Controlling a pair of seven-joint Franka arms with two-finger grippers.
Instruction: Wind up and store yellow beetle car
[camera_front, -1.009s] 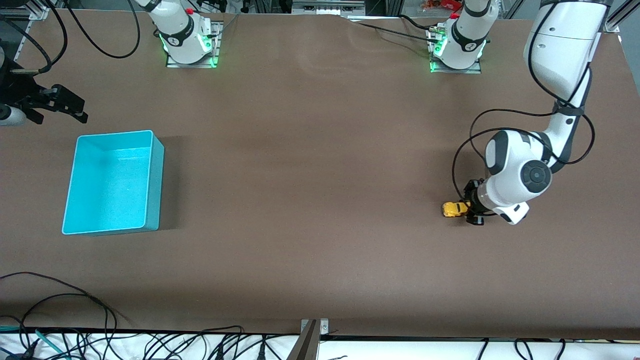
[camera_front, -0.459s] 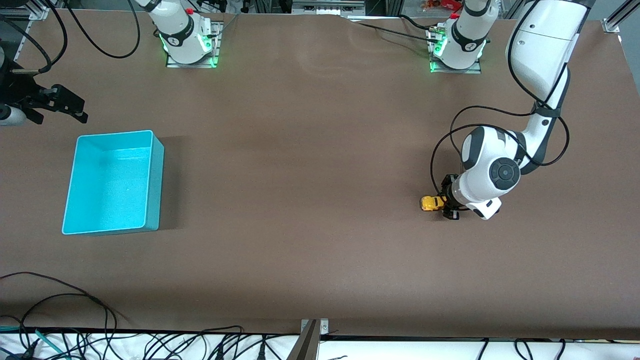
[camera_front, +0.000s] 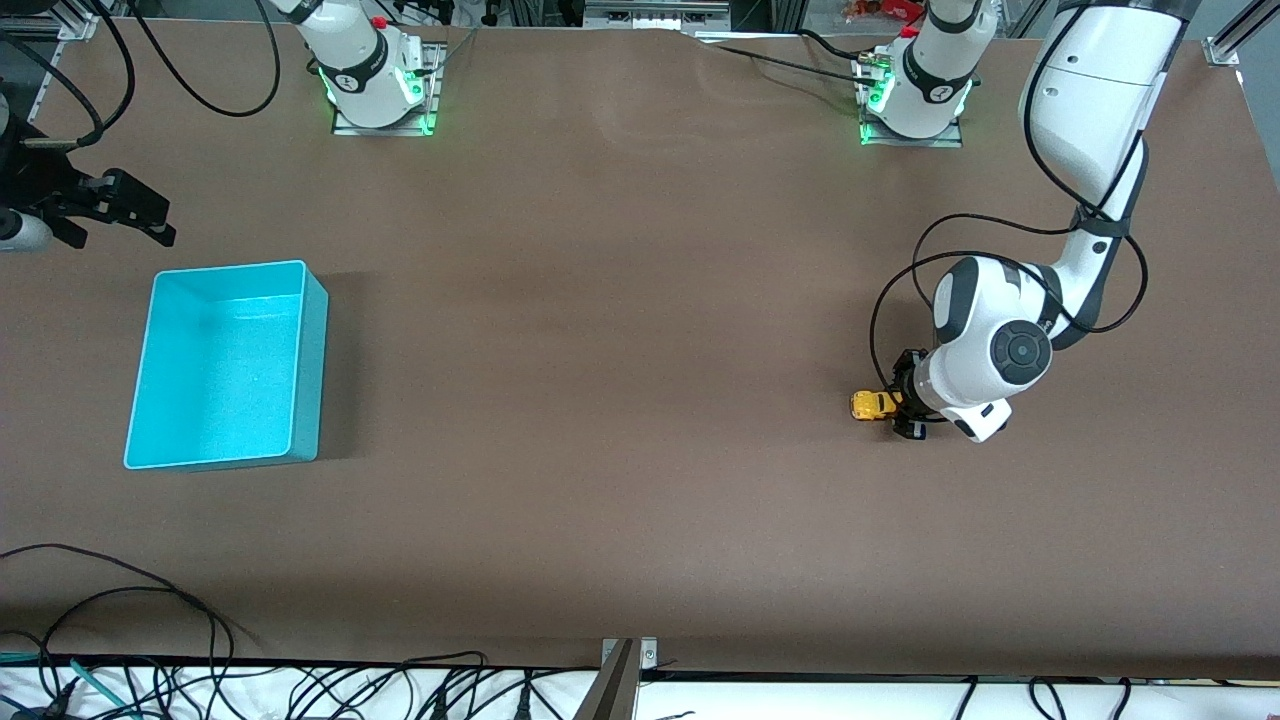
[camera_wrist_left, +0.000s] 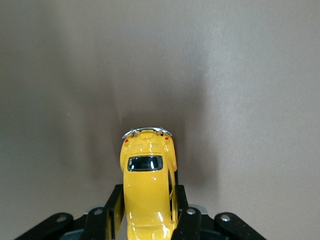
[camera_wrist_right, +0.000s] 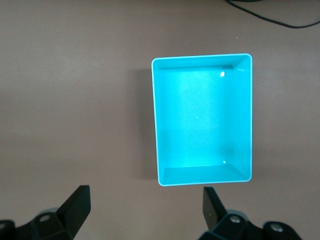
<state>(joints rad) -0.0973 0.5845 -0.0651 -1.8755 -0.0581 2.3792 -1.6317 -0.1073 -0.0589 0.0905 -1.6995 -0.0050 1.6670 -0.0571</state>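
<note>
The yellow beetle car (camera_front: 872, 405) is a tiny rounded toy down at the table surface near the left arm's end. My left gripper (camera_front: 900, 411) is shut on its sides. In the left wrist view the car (camera_wrist_left: 148, 182) sticks out from between the black fingers (camera_wrist_left: 114, 210), tail bumper pointing away from the gripper (camera_wrist_left: 147, 207). The turquoise bin (camera_front: 305, 350) stands empty at the right arm's end. My right gripper (camera_front: 120, 213) waits open, up beside the bin at the table's edge. In the right wrist view the gripper (camera_wrist_right: 145, 205) is empty, with the bin (camera_wrist_right: 200, 57) below it.
The two arm bases (camera_front: 380, 90) (camera_front: 915, 95) stand along the table edge farthest from the front camera. Cables (camera_front: 120, 610) lie at the near edge by the right arm's end. The left arm's cable (camera_front: 905, 290) loops beside its wrist.
The left gripper carried the car along the table toward the right arm's end, then came back a little toward the left arm's end. The right arm has not moved.
</note>
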